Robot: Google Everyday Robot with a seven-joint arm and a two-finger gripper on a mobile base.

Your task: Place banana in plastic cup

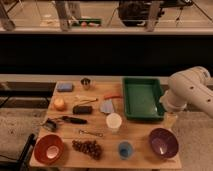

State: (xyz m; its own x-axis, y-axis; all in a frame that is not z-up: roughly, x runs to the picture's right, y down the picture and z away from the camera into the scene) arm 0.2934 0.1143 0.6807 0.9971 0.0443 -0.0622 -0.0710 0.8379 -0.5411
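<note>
The banana [86, 98], a small slim pale-yellow piece, lies on the wooden table [140, 131] at the back left, just above a dark oblong block [82, 109]. A whitish plastic cup [114, 122] stands upright near the table's middle, in front and to the right of the banana. My white arm [190, 92] comes in from the right. The gripper [171, 118] hangs below it over the table's right edge, beside the green tray, far from both the banana and the cup.
A green tray [142, 98] sits back right. Also on the table are a thin orange-red stick [113, 96], a round orange fruit [59, 103], a blue sponge [64, 87], a metal cup [86, 83], a red bowl [48, 149], a purple bowl [163, 142], a small blue cup [125, 149] and grapes [88, 148].
</note>
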